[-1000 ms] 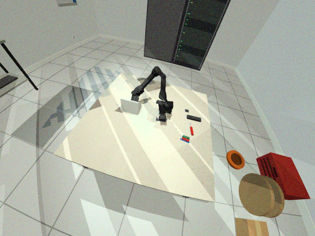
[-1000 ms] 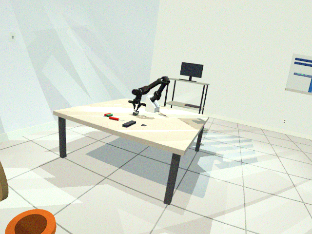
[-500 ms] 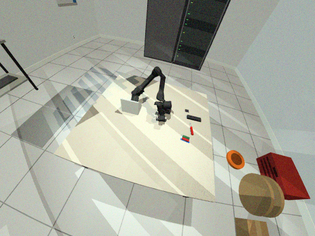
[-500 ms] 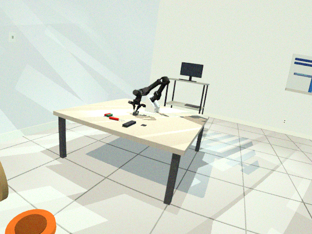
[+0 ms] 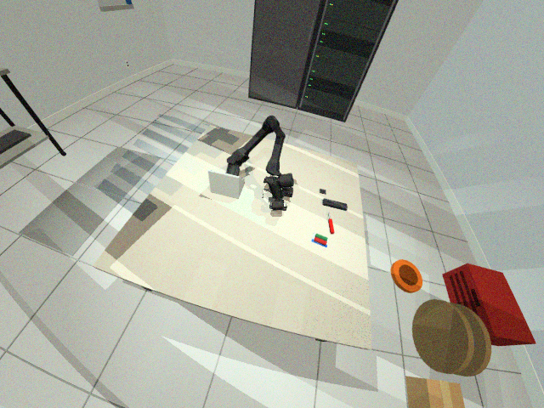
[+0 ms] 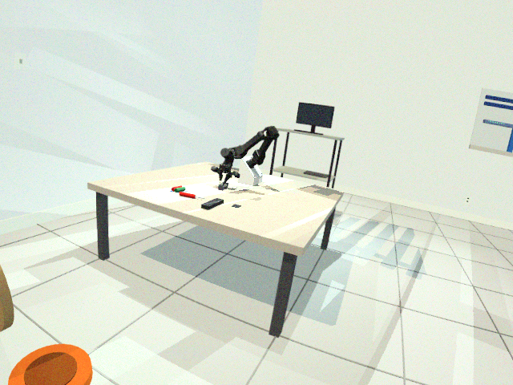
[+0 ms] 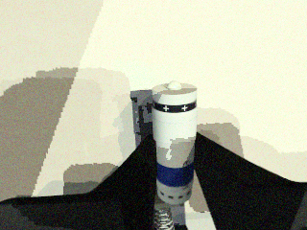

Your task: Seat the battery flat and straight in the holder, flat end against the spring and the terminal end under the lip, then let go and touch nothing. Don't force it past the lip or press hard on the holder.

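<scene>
Pinched between the dark fingers of the gripper (image 7: 175,187), which stand narrowly apart and closed on its lower body, the battery (image 7: 174,139) hangs low over the table (image 6: 264,215) with its nub end tilted up toward the wrist camera. A spring (image 7: 163,219) shows right at its flat end, and part of the dark holder (image 7: 141,117) peeks out behind it. The lip itself is hidden, so alignment cannot be confirmed. Likely risks: the nub catching on the lip if pushed forward, a tilted battery resting crooked, or downward pressure loading the holder. The red tool (image 5: 331,225) lies well apart.
</scene>
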Controlling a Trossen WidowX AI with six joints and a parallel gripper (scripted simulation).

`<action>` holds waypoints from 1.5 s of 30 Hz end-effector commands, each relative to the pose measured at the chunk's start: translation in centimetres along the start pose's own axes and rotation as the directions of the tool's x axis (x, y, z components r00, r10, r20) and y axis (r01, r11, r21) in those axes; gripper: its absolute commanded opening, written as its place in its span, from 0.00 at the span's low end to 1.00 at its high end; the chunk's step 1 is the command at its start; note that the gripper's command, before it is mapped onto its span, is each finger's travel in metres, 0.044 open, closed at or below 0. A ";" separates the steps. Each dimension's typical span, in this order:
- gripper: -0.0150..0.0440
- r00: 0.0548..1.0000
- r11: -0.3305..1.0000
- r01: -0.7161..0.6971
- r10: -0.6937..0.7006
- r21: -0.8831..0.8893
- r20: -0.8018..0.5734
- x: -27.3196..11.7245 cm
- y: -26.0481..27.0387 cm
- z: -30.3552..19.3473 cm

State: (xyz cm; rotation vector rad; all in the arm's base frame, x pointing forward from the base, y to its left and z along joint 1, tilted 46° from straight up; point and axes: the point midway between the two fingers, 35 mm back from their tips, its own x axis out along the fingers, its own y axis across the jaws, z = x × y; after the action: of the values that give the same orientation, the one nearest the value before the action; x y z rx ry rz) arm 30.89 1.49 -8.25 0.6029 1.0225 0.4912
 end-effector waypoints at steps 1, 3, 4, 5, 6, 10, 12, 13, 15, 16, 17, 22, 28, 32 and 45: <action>0.38 1.000 1.000 -0.001 0.001 0.010 0.017 0.0 0.1 -0.3; 0.38 1.000 1.000 0.000 -0.001 0.010 0.027 0.0 0.2 -0.4; 0.38 0.999 1.000 0.001 -0.001 0.011 0.032 0.0 0.2 -0.4; 0.38 0.999 1.000 0.001 -0.002 0.011 0.037 0.0 0.2 -0.4; 0.38 0.999 1.000 0.002 -0.002 0.012 0.041 0.0 0.3 -0.5; 0.38 0.998 1.000 0.003 -0.004 0.014 0.060 0.0 0.4 -0.6; 0.38 0.998 1.000 0.003 -0.004 0.015 0.069 0.0 0.5 -0.6; 0.38 0.997 1.000 0.003 -0.004 0.015 0.074 0.0 0.5 -0.7; 0.38 0.996 1.000 0.003 -0.005 0.016 0.084 -0.1 0.6 -0.7; 0.38 0.996 1.000 0.003 -0.005 0.016 0.087 -0.1 0.7 -0.7; 0.38 0.996 1.000 0.003 -0.005 0.017 0.089 -0.1 0.7 -0.8; 0.38 0.996 1.000 0.003 -0.005 0.017 0.090 -0.1 0.7 -1.0; 0.38 0.996 1.000 0.004 -0.006 0.018 0.091 -0.2 0.7 -1.7; 0.38 0.996 1.000 0.005 -0.007 0.017 0.091 -0.3 0.7 -2.1; 0.38 0.996 1.000 0.009 -0.011 0.019 0.090 -0.7 0.6 -2.9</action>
State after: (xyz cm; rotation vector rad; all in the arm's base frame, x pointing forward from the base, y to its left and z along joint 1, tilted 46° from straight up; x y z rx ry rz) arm 28.65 2.10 -8.36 0.6278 0.9339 0.4450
